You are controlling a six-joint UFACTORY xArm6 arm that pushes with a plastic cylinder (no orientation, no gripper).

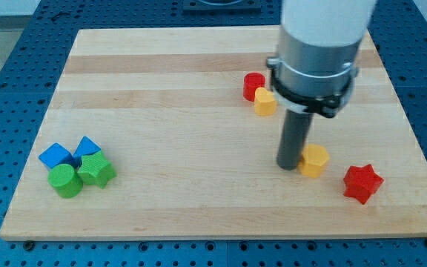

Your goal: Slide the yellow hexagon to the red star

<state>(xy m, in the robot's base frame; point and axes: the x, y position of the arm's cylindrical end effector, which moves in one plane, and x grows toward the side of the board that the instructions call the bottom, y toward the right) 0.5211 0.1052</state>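
Observation:
The yellow hexagon (314, 160) lies on the wooden board (199, 148) at the lower right. The red star (362, 183) lies just to its lower right, a small gap apart. My tip (288, 166) is down on the board, touching the hexagon's left side. The rod and arm body rise above it and hide part of the board behind.
A red cylinder (253, 84) and a second yellow block (265, 101) touch each other at the upper middle. At the lower left a blue block (55, 156), a blue block (87, 147), a green cylinder (64, 180) and a green star (96, 170) cluster together.

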